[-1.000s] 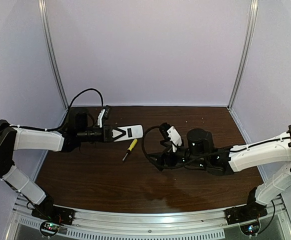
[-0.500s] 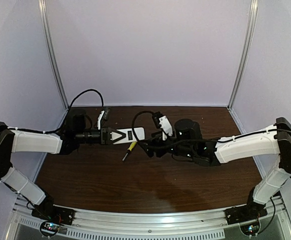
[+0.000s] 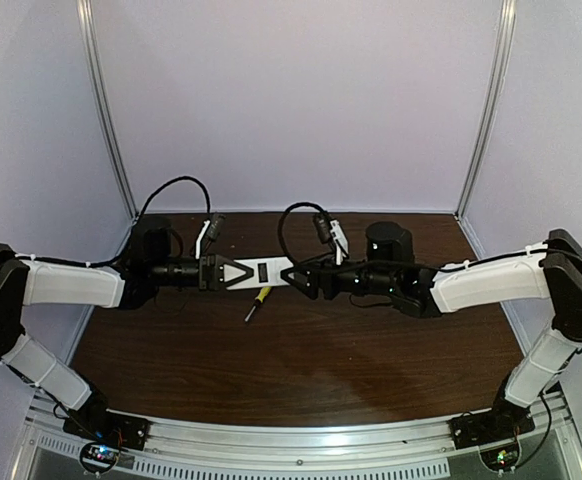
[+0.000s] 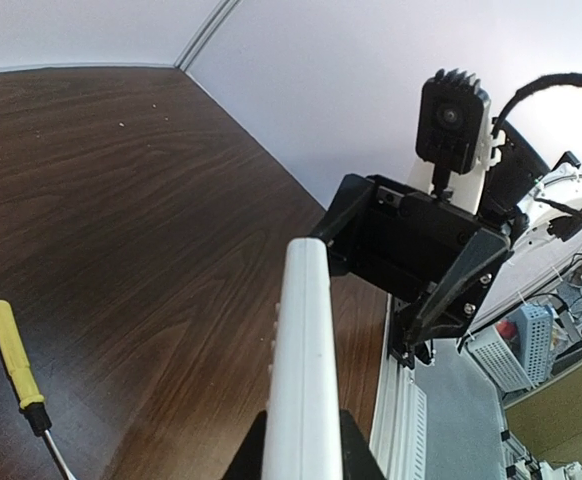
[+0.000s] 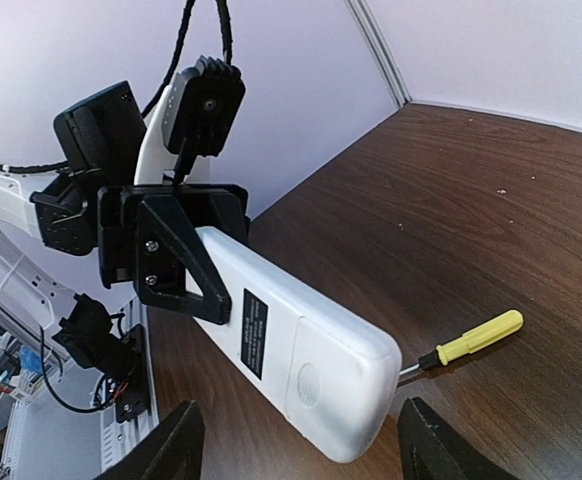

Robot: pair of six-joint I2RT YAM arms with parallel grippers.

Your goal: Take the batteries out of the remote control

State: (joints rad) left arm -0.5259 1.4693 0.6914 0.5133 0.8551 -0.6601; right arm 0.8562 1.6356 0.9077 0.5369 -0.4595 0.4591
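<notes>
Since one second ago, the right end effector [image 3: 291, 277] has been carried leftward across the bench [image 3: 271, 370] and is now set at the free end of the remote control [image 3: 258, 270], while the left arm is seen almost unmoved.

Nearest the arm bases in the top view, bare dark wood is shown. Beyond it a yellow-handled screwdriver [image 3: 259, 298] is laid flat on the wood, just below the remote and apart from it. Farther back, the remote is held level above the bench, between the two end effectors. From above, only its white back with a dark patch is made out.

More is given by the right wrist view. The dark patch is shown as a label, and an oval mark is seen near the free end. The screwdriver's yellow handle is seen beyond the remote's corner. In the left wrist view the remote is seen edge-on, with a row of small bumps along one side. The right end effector is seen facing it, just past the far end.

The left end effector [image 3: 241, 270] is closed on the remote's other end, which is clamped between its black fingers. The right end effector is held partly open, with one finger on each side of the free end. A clear gap is seen at one finger; contact at the other cannot be told.
</notes>
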